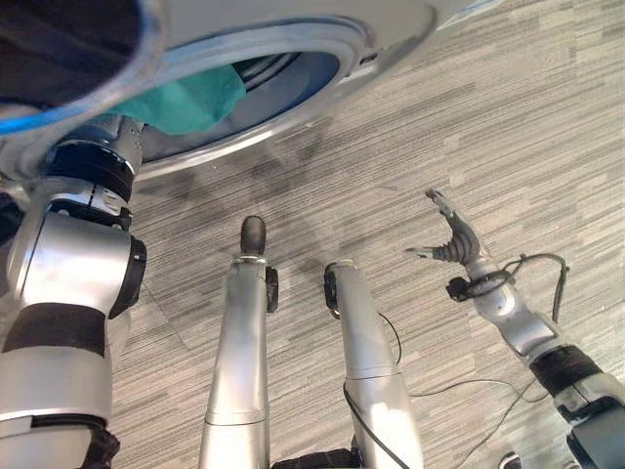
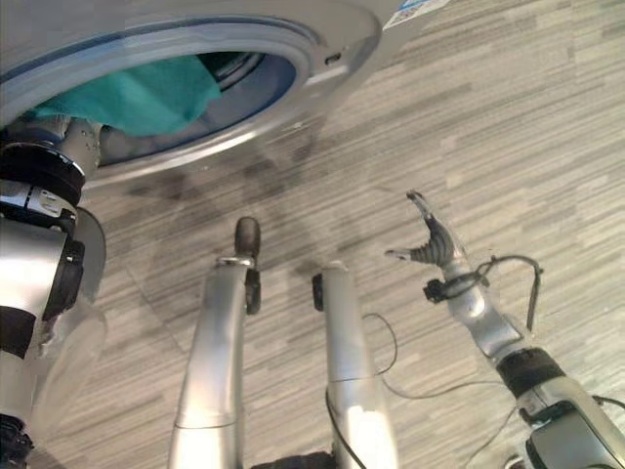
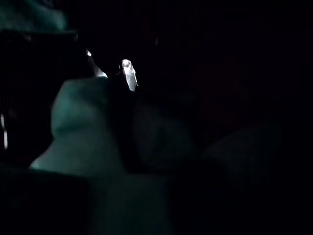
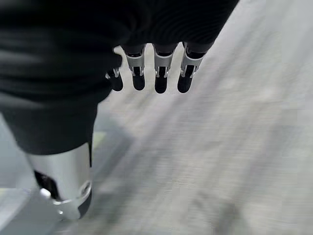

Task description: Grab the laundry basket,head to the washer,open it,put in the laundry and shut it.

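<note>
The washer stands open at the upper left, its round port ringed in blue-grey. A teal cloth lies bunched in the mouth of the drum and hangs over the lower rim. My left arm reaches up into the port beside that cloth, and its hand is hidden inside the drum. In the left wrist view the teal cloth shows dimly in the dark drum, very close. My right hand hangs low over the floor to the right, open and holding nothing, its fingers relaxed.
The washer's dark door glass with a blue edge juts in at the upper left, above my left arm. Grey striped plank flooring spreads to the right of the machine and under my right hand.
</note>
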Available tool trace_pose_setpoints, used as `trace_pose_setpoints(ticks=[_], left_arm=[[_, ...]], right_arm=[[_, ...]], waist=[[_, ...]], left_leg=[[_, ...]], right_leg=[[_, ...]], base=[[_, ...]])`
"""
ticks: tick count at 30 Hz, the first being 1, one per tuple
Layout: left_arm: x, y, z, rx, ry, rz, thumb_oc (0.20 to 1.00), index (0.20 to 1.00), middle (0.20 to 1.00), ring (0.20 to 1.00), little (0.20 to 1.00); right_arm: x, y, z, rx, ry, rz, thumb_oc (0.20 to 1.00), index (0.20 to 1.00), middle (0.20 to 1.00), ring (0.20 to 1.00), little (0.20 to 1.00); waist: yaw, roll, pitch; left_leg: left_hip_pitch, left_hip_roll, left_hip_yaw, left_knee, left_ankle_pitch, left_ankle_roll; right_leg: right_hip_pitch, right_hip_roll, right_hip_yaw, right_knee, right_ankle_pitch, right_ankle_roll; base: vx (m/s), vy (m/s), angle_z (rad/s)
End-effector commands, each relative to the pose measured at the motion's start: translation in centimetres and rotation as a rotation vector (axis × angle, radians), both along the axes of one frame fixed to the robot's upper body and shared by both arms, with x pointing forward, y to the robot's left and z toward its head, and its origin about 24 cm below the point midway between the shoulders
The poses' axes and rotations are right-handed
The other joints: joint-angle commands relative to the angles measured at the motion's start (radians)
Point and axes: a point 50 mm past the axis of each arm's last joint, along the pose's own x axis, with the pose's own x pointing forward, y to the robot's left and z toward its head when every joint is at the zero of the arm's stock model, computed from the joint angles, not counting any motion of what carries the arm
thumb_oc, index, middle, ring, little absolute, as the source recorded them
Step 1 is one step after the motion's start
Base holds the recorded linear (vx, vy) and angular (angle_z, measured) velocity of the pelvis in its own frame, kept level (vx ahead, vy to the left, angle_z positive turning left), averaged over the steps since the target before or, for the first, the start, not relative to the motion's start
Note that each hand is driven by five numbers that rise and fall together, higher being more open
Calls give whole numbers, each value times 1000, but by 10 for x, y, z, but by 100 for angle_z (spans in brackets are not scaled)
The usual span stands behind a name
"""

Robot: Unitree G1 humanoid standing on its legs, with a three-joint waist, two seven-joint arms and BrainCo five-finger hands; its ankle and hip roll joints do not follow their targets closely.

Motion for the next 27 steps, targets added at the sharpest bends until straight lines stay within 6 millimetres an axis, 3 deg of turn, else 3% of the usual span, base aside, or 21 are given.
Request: trace_pose_setpoints(ticks=[1, 3, 4, 7, 8, 9, 10, 11, 13, 15, 17, 18, 19, 21, 23, 25, 26, 27], left_arm=[[-14, 28, 18, 6, -26, 119, 1000, 1000, 1000, 1000, 1000], [-12, 47, -12, 70, 111, 189, 1000, 1000, 1000, 1000, 1000], [-10, 52, -31, 123, 175, 204, 1000, 1000, 1000, 1000, 1000], [-10, 41, -15, 76, 84, 168, 1000, 1000, 1000, 1000, 1000], [-16, 38, 6, 35, -19, 179, 1000, 1000, 1000, 1000, 1000], [-27, 20, 48, -30, -190, 196, 1000, 1000, 1000, 1000, 1000], [-41, 5, 79, 0, -305, 270, 918, 918, 918, 918, 918], [-49, 6, 90, 108, -315, 394, 1000, 1000, 1000, 1000, 1000], [-55, 43, 74, 76, -253, 517, 1000, 1000, 1000, 1000, 1000], [-49, 57, 54, 118, -138, 536, 1000, 1000, 1000, 1000, 1000], [-36, 74, 6, 210, 71, 526, 1000, 1000, 1000, 1000, 1000], [-21, 63, -17, 203, 145, 403, 1000, 1000, 1000, 1000, 1000], [-21, 63, -18, 202, 144, 401, 1000, 1000, 1000, 1000, 1000], [-9, 43, -24, 246, 207, 319, 1000, 1000, 1000, 1000, 1000], [-6, 44, -33, 348, 302, 309, 1000, 1000, 1000, 1000, 1000], [-3, 51, -50, 647, 519, 284, 1000, 1000, 1000, 1000, 1000], [-6, 57, -56, 580, 494, 307, 1000, 1000, 1000, 1000, 1000], [-5, 51, -48, 511, 442, 313, 1000, 1000, 1000, 1000, 1000]], right_arm=[[-24, -13, -32, 59, 61, -106, 1000, 1000, 1000, 1000, 1000], [-32, -22, -46, 65, 107, -163, 1000, 1000, 1000, 1000, 1000], [-40, -34, -62, 82, 168, -237, 1000, 1000, 1000, 1000, 1000], [-44, -41, -73, 118, 212, -297, 1000, 1000, 1000, 1000, 1000], [-48, -43, -79, 131, 237, -316, 1000, 1000, 1000, 1000, 1000], [-54, -41, -90, 141, 271, -325, 1000, 1000, 1000, 1000, 1000], [-56, -36, -96, 144, 291, -316, 1000, 1000, 1000, 1000, 1000], [-61, -35, -100, 142, 301, -311, 1000, 1000, 1000, 1000, 1000], [-63, -37, -97, 117, 288, -303, 1000, 1000, 1000, 1000, 1000], [-67, -37, -101, 134, 299, -320, 1000, 1000, 1000, 1000, 1000], [-64, -38, -98, 133, 284, -329, 1000, 1000, 1000, 1000, 1000], [-64, -39, -101, 135, 298, -341, 1000, 1000, 1000, 1000, 1000], [-64, -40, -100, 134, 298, -342, 1000, 1000, 1000, 1000, 1000], [-62, -37, -102, 145, 308, -337, 1000, 1000, 1000, 1000, 1000], [-60, -37, -100, 147, 310, -328, 1000, 1000, 1000, 1000, 1000], [-61, -38, -100, 158, 324, -311, 1000, 1000, 1000, 1000, 1000], [-64, -38, -102, 156, 334, -304, 1000, 1000, 1000, 1000, 1000], [-67, -37, -106, 149, 351, -301, 1000, 1000, 1000, 1000, 1000]], waist=[[-15, 37, -12], [-10, 50, -6], [5, 71, -3], [18, 86, -2], [21, 90, -2], [15, 88, -2], [2, 77, -2], [-12, 72, -3], [-4, 79, -3], [5, 97, -2], [26, 124, -2], [46, 147, -2], [46, 149, -2], [53, 157, -2], [55, 159, -2], [58, 165, -2], [61, 167, -2], [62, 169, -2]], left_leg=[[30, 129, -27, 32, -152, -45], [18, 139, -18, 54, -166, -39], [8, 149, -3, 67, -180, -34], [-5, 156, 8, 88, -195, -27], [-11, 165, 12, 101, -205, -22], [-16, 172, 15, 111, -214, -23], [-19, 186, 14, 119, -222, -19], [-18, 196, 15, 131, -229, -19], [-23, 213, 24, 150, -241, -13], [-30, 217, 34, 151, -237, -11], [-35, 214, 47, 139, -229, -13], [-44, 211, 61, 134, -225, -13], [-45, 211, 61, 135, -225, -13], [-50, 204, 69, 124, -219, -15], [-54, 203, 72, 126, -216, -14], [-59, 204, 80, 119, -205, -16], [-59, 202, 84, 120, -207, -16], [-60, 199, 86, 119, -207, -17]], right_leg=[[3, 8, -43, -55, 100, -60], [-9, 0, -45, -54, 104, -49], [-26, -10, -42, -52, 109, -36], [-47, -12, -32, -56, 120, -17], [-52, -14, -30, -58, 124, -7], [-59, -10, -25, -59, 126, 4], [-57, -4, -28, -63, 130, 13], [-57, -2, -26, -69, 136, 23], [-72, -12, -15, -63, 143, 36], [-82, -25, -14, -67, 151, 41], [-90, -42, -13, -76, 158, 42], [-111, -54, -9, -70, 161, 46], [-111, -54, -9, -70, 160, 46], [-115, -64, -14, -82, 165, 48], [-125, -66, -17, -79, 173, 47], [-134, -70, -17, -83, 180, 46], [-135, -74, -17, -82, 182, 45], [-137, -79, -21, -82, 183, 44]], base=[[37, 40, -12], [70, 82, -15], [86, 137, -20], [59, 110, -11], [54, 84, -14], [65, 134, -16], [50, 111, -27], [78, 86, -28], [94, 52, -29], [37, 43, -36], [19, 38, -11], [23, 33, 2], [11, 27, 10], [-9, -14, 22], [-4, -14, 39], [-13, -4, 30], [4, -18, 13], [6, -51, 6]])
